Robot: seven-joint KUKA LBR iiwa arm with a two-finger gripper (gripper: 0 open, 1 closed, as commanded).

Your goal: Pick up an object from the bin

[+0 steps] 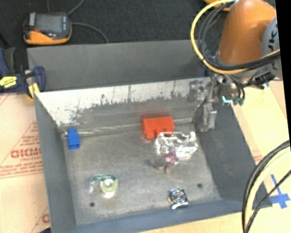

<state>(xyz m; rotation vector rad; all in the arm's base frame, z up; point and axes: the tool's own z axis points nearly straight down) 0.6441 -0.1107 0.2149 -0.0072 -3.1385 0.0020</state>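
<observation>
- Gripper [206, 122] sits low at the bin's [226, 146] 2 o'clock, close to the back wall and the right wall.
- Opening: can't tell from this angle, and can't tell whether it has hold of anything either.
- Orange cover and yellow cable loop on the wrist sit above it, over the bin's right rim.
- Nearest things: orange-red block [158, 126] at the gripper's 9 o'clock, near but apart from it; crumpled silver wrapper [178, 144] at its 8 o'clock, touching the block's lower right corner.
- Small dark purplish piece [165, 161] is tucked against the wrapper's lower left edge.
- Rest lie well apart from the gripper: blue block [73, 138] at the bin's 9 o'clock, green-and-white roll [106, 186] at 7 o'clock, small shiny round piece [178, 198] at 5 o'clock by the front wall.
</observation>
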